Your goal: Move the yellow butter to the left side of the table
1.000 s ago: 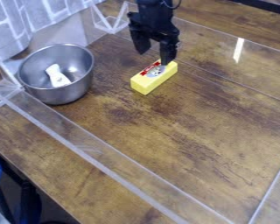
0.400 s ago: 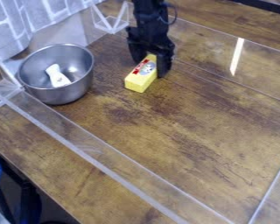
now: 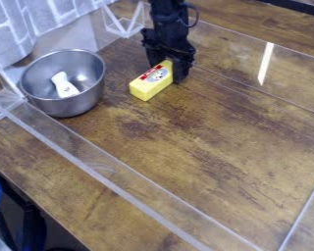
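Wooden table (image 3: 186,147) with clear acrylic edging. Metal bowl (image 3: 62,83) at left holds a white object. Just right of it, yellow butter (image 3: 149,82) lies flat; black gripper (image 3: 168,69) clenched on its far end.

Dark, worn wooden table (image 3: 199,147), clear acrylic barrier (image 3: 107,181) along its edge, glare streak
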Robot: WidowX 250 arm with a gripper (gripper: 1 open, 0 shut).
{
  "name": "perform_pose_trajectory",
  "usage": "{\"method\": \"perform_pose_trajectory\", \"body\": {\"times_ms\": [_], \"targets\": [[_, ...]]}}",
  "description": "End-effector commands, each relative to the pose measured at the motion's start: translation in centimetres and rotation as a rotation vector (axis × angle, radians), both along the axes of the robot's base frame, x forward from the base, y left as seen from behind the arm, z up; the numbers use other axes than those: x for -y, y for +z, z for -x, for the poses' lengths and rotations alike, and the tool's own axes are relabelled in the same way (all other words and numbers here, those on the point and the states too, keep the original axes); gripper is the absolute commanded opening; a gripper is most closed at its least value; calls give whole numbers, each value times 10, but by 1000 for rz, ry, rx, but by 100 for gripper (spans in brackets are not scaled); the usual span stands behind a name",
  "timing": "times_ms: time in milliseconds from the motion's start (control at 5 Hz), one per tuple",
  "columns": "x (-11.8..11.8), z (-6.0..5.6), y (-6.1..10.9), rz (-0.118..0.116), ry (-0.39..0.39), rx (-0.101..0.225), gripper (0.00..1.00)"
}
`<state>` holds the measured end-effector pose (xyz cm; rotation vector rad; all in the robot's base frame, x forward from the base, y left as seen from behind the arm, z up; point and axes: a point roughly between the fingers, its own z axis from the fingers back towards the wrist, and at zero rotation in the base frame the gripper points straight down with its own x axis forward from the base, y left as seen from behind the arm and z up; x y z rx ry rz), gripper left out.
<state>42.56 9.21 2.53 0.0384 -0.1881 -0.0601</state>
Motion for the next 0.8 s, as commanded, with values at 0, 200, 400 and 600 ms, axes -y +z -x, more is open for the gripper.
{"method": "perform_pose_trajectory", "body": {"times_ms": [0,200,400,600], "targets": [[-1,-1,15,-1,12,27,0],[0,3,22,3,20,18,0],[2,6,30,7,27,10,0],[4,9,38,10,34,3,0]]}}
